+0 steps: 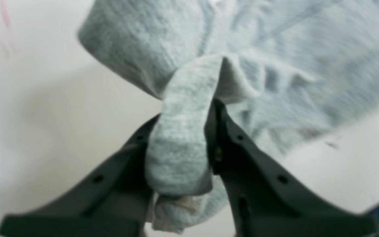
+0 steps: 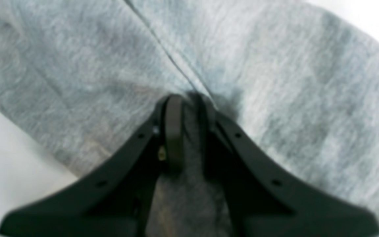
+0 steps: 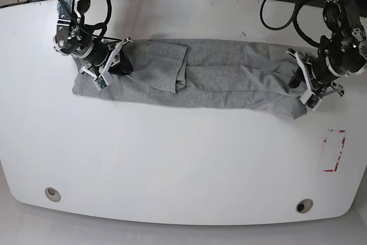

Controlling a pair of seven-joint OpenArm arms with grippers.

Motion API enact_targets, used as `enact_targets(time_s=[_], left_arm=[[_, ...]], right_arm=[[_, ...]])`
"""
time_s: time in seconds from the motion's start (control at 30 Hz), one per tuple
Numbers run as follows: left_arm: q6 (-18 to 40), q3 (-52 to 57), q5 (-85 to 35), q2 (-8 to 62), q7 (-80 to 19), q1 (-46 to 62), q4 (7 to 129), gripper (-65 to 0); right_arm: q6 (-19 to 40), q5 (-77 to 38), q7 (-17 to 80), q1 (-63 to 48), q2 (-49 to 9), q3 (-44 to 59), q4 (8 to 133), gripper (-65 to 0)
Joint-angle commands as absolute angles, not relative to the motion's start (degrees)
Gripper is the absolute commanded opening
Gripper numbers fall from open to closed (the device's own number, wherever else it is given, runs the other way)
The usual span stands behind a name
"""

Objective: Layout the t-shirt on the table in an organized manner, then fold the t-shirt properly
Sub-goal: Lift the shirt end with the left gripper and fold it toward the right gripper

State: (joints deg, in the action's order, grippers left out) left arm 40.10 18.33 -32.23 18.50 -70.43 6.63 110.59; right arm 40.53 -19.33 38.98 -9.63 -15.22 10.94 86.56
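The large glossy white tabletop with rounded corners (image 3: 172,164) fills the base view. Taking the heather-grey short-sleeved cotton t-shirt (image 3: 218,78) as the landmark: it lies on the table's far half as a long, narrow band running across the view, folded lengthwise, with an overlapping flap of cloth on its left-of-view third and soft wrinkles along the rest. Bare white surface lies on the near side of the shirt, out to the table's front edge.

At the shirt's right-of-view end is the black left gripper (image 1: 184,131). In the left wrist view its two jaws stand narrow, pinching a bunched fold of the grey fabric (image 1: 179,144) that rises between them while the rest of the cloth spreads out beyond. At the shirt's opposite end is the black right gripper (image 2: 189,131); in the right wrist view its jaws are drawn close together on a ridge of cloth beside a seam line, so it too holds the shirt.

Near the shirt's right-of-view end, toward the table's front, a small red tape rectangle (image 3: 334,151) is stuck to the surface. Well apart from the shirt, near the front edge, sit two round cable grommets (image 3: 52,194), one toward each front corner.
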Motion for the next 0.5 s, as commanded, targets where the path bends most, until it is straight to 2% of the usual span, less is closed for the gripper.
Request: enact_targets(time_s=[0.0,0.1,0.47], left_arm=[[40.00,16.22,-33.01,18.86,-71.78,5.32,114.07,-61.4],[40.00,12.97,-33.10,18.33,-74.15,3.47,114.15,-61.4],[40.00,2.77,-32.48,9.01,-76.88,-2.95,112.48,-61.1]], right_arm=[[40.00,-15.78,43.38,-10.33,-15.87,10.95,86.11,-56.3],[40.00,-15.78,43.38,-10.33,-15.87,10.86,86.11,-56.3],[40.00,-15.78,43.38,-10.33,-15.87,10.77,86.11,-56.3]])
